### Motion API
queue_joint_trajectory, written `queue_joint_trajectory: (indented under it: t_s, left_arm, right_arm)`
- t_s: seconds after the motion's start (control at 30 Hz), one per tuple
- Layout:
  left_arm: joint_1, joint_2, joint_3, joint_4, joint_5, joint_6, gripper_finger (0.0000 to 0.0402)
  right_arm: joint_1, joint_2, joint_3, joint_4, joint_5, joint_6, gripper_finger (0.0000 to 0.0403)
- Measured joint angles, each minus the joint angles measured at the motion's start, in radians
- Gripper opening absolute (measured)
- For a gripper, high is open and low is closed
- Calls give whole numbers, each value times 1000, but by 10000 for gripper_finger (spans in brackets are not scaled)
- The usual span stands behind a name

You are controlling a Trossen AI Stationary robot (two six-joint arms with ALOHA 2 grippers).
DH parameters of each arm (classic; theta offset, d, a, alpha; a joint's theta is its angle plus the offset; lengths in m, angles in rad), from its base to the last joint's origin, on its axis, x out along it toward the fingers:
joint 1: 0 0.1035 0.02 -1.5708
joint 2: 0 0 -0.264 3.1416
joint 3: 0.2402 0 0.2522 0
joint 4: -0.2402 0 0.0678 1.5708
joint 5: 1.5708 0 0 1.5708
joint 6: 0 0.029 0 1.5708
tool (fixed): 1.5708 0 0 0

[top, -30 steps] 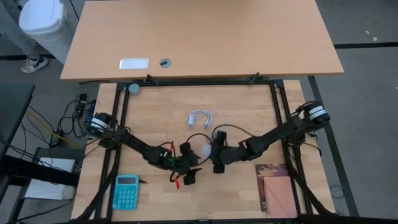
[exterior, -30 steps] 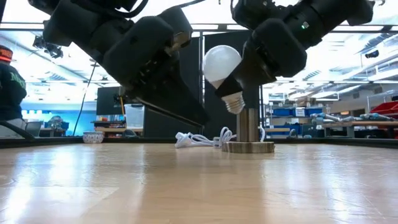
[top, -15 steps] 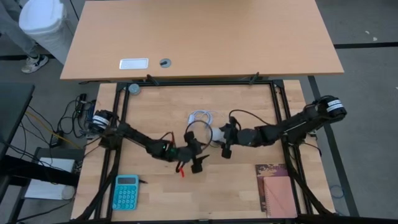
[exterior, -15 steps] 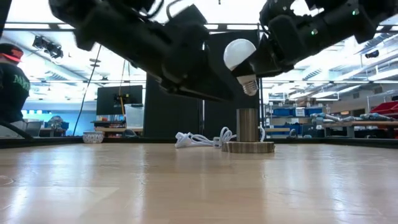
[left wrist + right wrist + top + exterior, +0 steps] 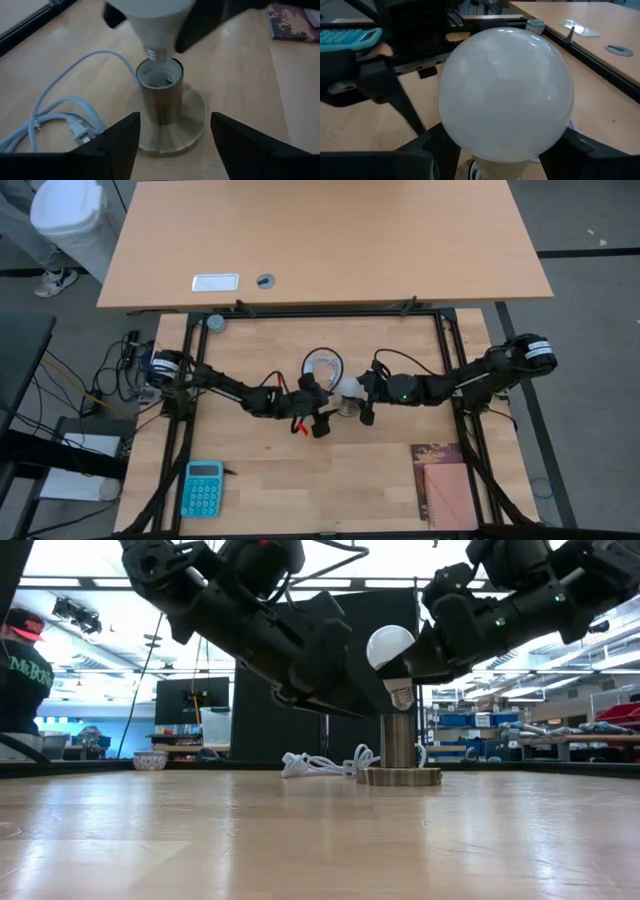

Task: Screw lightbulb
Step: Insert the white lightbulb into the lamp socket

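High view: both my arms meet mid-table. My right gripper (image 5: 358,398) comes in from the right w/ the lightbulb (image 5: 348,388) clamped in it, a white blob just right of the coiled white cable (image 5: 322,367). My left gripper (image 5: 318,418) sits just left of and a bit nearer than the bulb; from up here I can't tell its jaws. Teal calculator (image 5: 203,488) near-left, a booklet (image 5: 443,483) near-right, both well apart from the work. Low view: bulb (image 5: 391,652) hangs tilted, screw base down, just above the upright socket post (image 5: 399,740) on its round base (image 5: 400,777); base tip is near the socket mouth but not in yet, I judge. A person (image 5: 20,675) stands far left beyond the table. Left wrist view: my left fingers (image 5: 107,142) stand wide, straddling the socket (image 5: 160,95), touching nothing I can see; bulb thread (image 5: 157,52) hovers right over the open mouth. Right wrist view: globe (image 5: 505,95) fills the frame, held btwn my fingers. Step in hand, as I read it: lining up bulb over socket, pre-insertion. Next calls for straightening the tilt, lowering till threads seat, then twisting; left jaws prob. need to close on the post to stop it spinning.
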Motion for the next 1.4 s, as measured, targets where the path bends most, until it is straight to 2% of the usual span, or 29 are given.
queue_joint_trajectory:
  t_s: [0.23,0.47,0.73,0.9,1.07,1.4]
  left_arm:
    - [20,0,0,17,58,12,248]
    - [20,0,0,47,61,25,248]
    - [20,-1,0,12,60,15,248]
    - [19,-1,0,-57,59,-5,248]
    - [20,-1,0,-54,55,9,248]
    - [48,-1,10,42,48,161,248]
  right_arm:
    - [-3,1,-48,77,-12,26,228]
    - [-14,8,-67,168,-23,22,228]
    - [-15,218,-54,361,-47,46,228]
    - [-15,280,-54,402,-28,89,228]
    - [8,264,-84,412,-5,105,228]
    - [20,221,-118,418,4,72,228]
